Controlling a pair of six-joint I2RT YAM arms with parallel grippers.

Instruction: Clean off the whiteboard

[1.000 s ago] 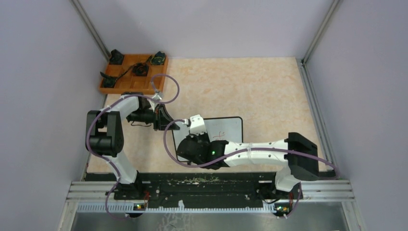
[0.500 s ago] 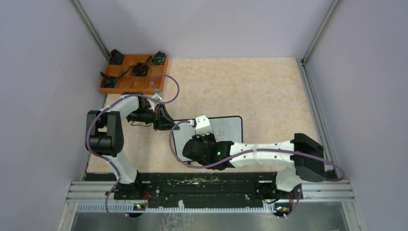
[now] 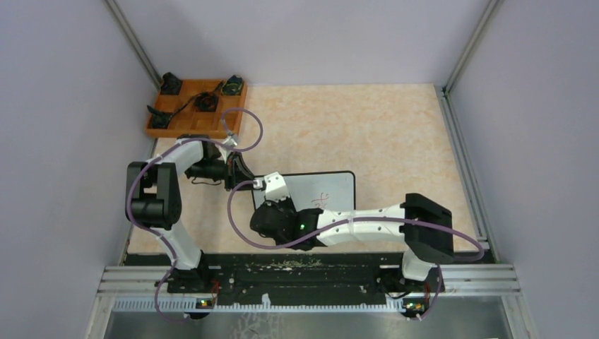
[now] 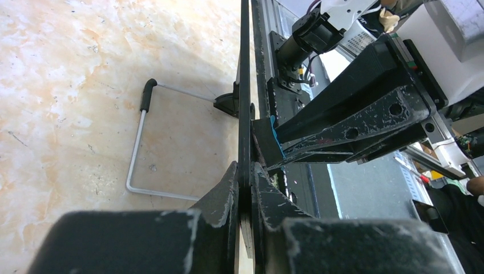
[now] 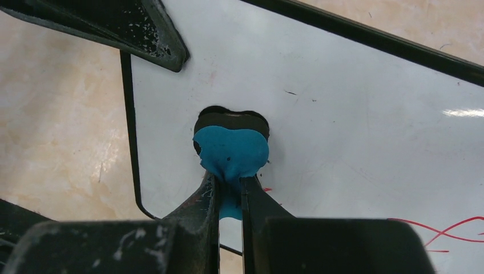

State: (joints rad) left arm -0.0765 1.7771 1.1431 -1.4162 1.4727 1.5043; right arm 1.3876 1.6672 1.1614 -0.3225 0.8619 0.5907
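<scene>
The whiteboard (image 3: 337, 187) lies tilted on the table in the top view, with faint red marks (image 3: 323, 196) near its middle. My left gripper (image 3: 244, 176) is shut on the board's left edge; in the left wrist view the thin black frame (image 4: 245, 85) runs between its fingertips (image 4: 245, 171). My right gripper (image 3: 272, 208) reaches down over the board's left part, shut on a blue eraser (image 5: 231, 149) that presses on the white surface (image 5: 342, 114) near the left frame. Red strokes (image 5: 439, 228) show at the lower right of the right wrist view.
An orange wooden tray (image 3: 233, 121) with small black items stands at the back left. The board's wire stand (image 4: 136, 165) rests on the marbled tabletop. A black rail (image 3: 304, 272) runs along the near edge. Purple cables loop round both arms.
My right gripper with the eraser slid right on the board, then back left toward the left edge. The left gripper has kept still on the board's frame.
</scene>
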